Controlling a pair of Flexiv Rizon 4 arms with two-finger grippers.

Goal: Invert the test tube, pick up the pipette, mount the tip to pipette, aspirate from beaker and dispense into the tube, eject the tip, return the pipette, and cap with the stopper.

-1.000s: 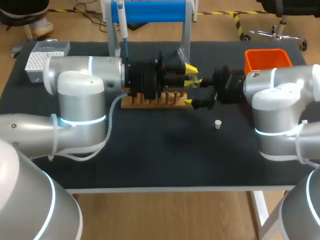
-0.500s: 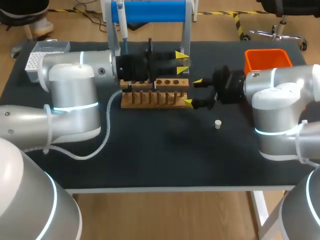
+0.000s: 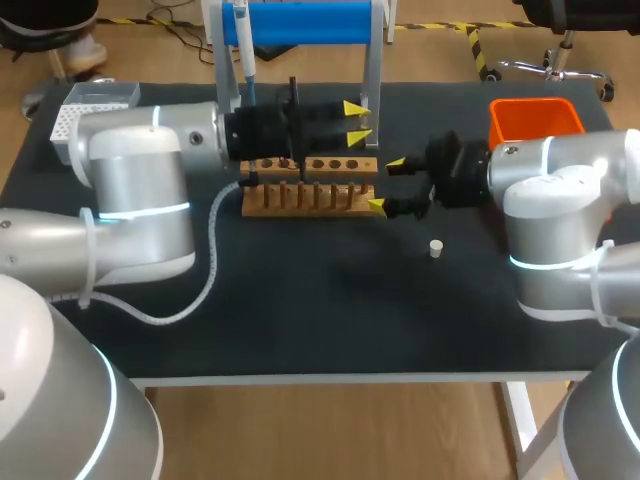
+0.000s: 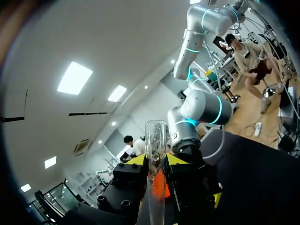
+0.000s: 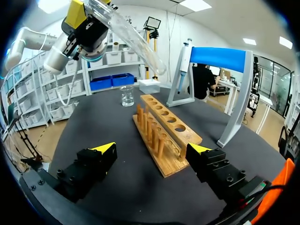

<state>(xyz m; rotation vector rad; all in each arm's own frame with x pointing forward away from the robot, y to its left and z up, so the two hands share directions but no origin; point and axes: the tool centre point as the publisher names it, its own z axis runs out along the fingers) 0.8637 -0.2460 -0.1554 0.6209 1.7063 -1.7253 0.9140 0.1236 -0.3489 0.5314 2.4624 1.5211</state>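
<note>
Left gripper [image 3: 353,116] drawn back from the right gripper [image 3: 387,184] toward the far side of the wooden rack [image 3: 310,195] over the past second; glass test tube [image 4: 155,150] carried with it.
Left gripper: clamped on the test tube, one yellow tip on each side, tube running up between and past the tips; from the right wrist view the tube hangs slanted in the air above the rack. Right gripper: fingers spread wide, nothing held, at the rack's near end, the rack lying ahead between its tips. Pipette [image 3: 243,40]: hanging on the blue-topped stand [image 3: 300,20] behind the rack. Beaker [image 5: 127,96]: on the table beyond the rack's far end. White stopper [image 3: 436,247]: on the mat near the right arm, apart from both grippers.
</note>
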